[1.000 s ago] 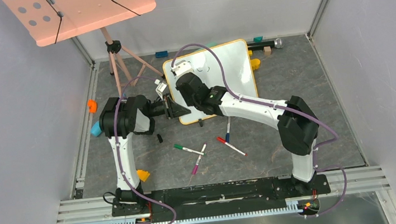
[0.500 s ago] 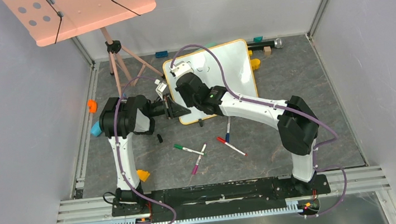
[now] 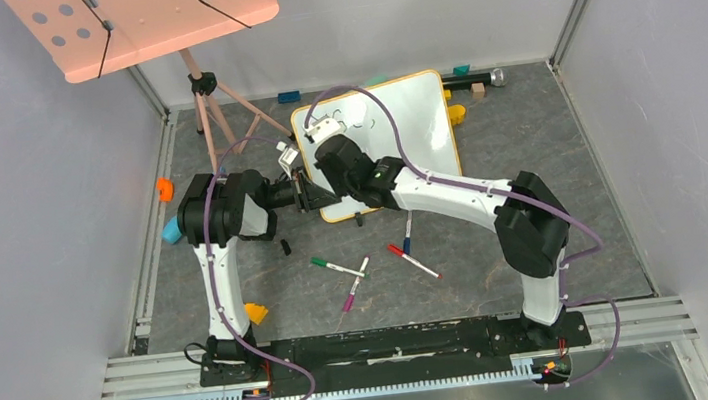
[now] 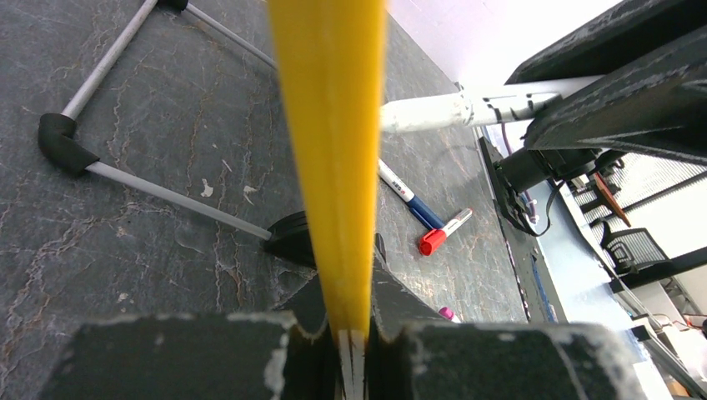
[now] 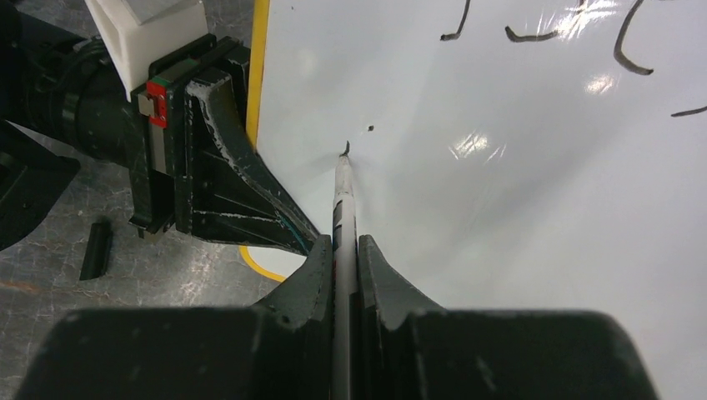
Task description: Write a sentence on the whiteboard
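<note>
1. Grey stone-patterned desk [image 3: 554, 227] fills the overhead view, boxed in by pale panels, with a pink music stand [image 3: 143, 18] at the far left. The whiteboard [image 3: 411, 118] sits at the far centre, a little askew, and loose markers [image 3: 337, 265] lie nearer the arm bases. I see my left tool [image 3: 312, 194] at the board's left edge. The right arm [image 3: 450, 194] reaches across over that same lower-left part of the board.
2. From the left wrist, the yellow rim [image 4: 329, 125] runs straight up the middle, its long axis pointing away from the camera. My left tool is almost fully closed, pinching that rim between its fingers. A blue marker [image 4: 408, 196] and a red-capped marker [image 4: 446, 233] lie on the desk beyond.
3. From the right wrist, my right tool [image 5: 343, 250] is almost fully closed on a thin pen [image 5: 343, 196]. The tip touches the white surface at a small dark tick, just right of the left tool and above the board's lower-left corner. The sentence [image 5: 525, 37] shows only as a few dark strokes along the top, too cropped to read.
4. I judge the blank area lies to the right of the tip, away from the left tool. The next stroke should therefore run that way, across the board's width. The right arm writes; the left only steadies.
</note>
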`<state>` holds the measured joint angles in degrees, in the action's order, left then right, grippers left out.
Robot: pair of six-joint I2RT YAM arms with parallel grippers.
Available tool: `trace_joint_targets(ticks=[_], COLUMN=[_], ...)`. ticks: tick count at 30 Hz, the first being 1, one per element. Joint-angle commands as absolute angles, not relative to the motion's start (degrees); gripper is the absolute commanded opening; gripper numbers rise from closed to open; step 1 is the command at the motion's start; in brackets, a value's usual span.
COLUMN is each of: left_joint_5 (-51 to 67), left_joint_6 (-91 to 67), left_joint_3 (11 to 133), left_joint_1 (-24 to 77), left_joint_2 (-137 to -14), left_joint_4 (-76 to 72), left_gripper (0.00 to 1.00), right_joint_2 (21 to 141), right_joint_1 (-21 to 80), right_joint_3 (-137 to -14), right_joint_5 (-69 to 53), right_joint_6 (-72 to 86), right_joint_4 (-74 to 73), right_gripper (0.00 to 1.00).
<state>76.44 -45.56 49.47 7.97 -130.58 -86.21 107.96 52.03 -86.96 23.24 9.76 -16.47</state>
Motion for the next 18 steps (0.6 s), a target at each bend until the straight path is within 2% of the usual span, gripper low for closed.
trace_joint_targets(ticks=[1,10,18], left_joint_5=[82.14,82.15,82.03], left_joint_6=[-41.51,-41.56,-41.54], left_joint_3=[47.99,47.99,47.99], left_joint_1=[9.03,9.01,9.05], left_joint_2=[-132.14,-132.19,-132.19], left_joint_4=[-89.21,-89.21,-89.25], left_gripper=[0.02,0.02,0.02], right_joint_2=[105.76,103.89,103.94], right_joint_1=[52.21,52.21,52.21], right_joint_3=[-85.37,-82.88,-82.09], right_joint_5=[26.96,28.15,24.24], right_joint_6=[9.51,9.71,9.75], right_joint_4=[-17.15,-17.84,-16.38], right_gripper=[0.0,0.0,0.0])
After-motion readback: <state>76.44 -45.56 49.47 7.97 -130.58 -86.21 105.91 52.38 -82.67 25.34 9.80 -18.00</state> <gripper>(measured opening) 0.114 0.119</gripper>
